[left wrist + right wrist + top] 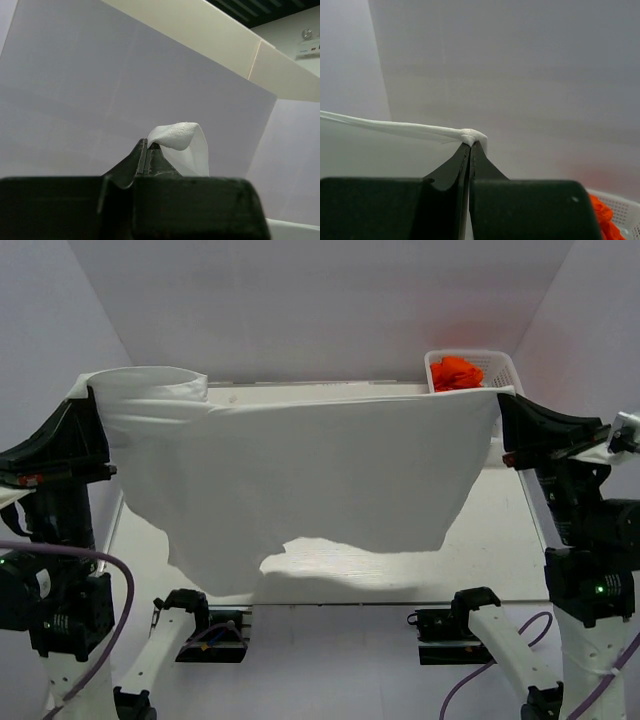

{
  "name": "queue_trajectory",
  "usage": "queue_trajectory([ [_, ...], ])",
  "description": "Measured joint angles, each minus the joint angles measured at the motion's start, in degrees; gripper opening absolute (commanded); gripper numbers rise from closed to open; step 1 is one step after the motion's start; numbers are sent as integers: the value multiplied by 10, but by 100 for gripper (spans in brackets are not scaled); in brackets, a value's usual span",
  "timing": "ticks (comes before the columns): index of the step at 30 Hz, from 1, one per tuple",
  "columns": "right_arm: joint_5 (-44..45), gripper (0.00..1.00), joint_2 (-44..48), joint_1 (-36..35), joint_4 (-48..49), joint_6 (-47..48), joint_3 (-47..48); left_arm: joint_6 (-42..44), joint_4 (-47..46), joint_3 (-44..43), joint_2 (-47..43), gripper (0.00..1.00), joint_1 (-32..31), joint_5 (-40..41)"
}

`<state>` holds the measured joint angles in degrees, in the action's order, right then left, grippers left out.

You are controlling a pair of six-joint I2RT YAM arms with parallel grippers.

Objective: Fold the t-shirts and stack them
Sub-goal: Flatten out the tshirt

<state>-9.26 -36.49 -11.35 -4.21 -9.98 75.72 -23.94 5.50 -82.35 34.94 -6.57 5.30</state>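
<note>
Hanging above the counter [490, 540], the white t-shirt [300, 480] stretches between the arms. The left gripper [88, 392] and right gripper [503, 400] each pinch a corner in closed jaws

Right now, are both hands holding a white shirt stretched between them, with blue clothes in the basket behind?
Not blue: the top external view shows orange cloth in the basket. Otherwise right: the left hand and the right hand each pinch the white shirt, stretched between them.
</note>
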Motion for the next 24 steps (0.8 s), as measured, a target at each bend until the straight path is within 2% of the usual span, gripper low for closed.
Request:
queue_trajectory([
  [5, 26, 0, -79, 0, 30, -1, -14, 11, -18, 2, 72, 0, 0, 3],
  [8, 40, 0, -144, 0, 61, -1, -54, 20, -46, 40, 139, 0, 0, 21],
  [12, 54, 0, -261, 1, 92, -5, -103, 27, -85, 99, 265, 0, 1, 50],
  [16, 47, 0, -376, 1, 141, -18, -153, 31, -142, 194, 396, 0, 1, 80],
  [17, 47, 0, -405, 1, 152, -20, -156, 32, -152, 208, 434, 4, 1, 89],
  [19, 46, 0, -476, 1, 171, -27, -156, 33, -172, 219, 509, 8, 1, 101],
  [21, 44, 0, -547, 3, 182, -34, -138, 34, -188, 204, 597, 8, 2, 111],
  [22, 42, 6, -593, 4, 180, -37, -116, 34, -184, 181, 646, 8, 3, 116],
  [23, 42, 20, -636, 4, 181, -40, -92, 34, -179, 153, 694, 13, 3, 119],
  [24, 42, 30, -674, 4, 181, -43, -71, 33, -165, 111, 746, 37, 4, 123],
])
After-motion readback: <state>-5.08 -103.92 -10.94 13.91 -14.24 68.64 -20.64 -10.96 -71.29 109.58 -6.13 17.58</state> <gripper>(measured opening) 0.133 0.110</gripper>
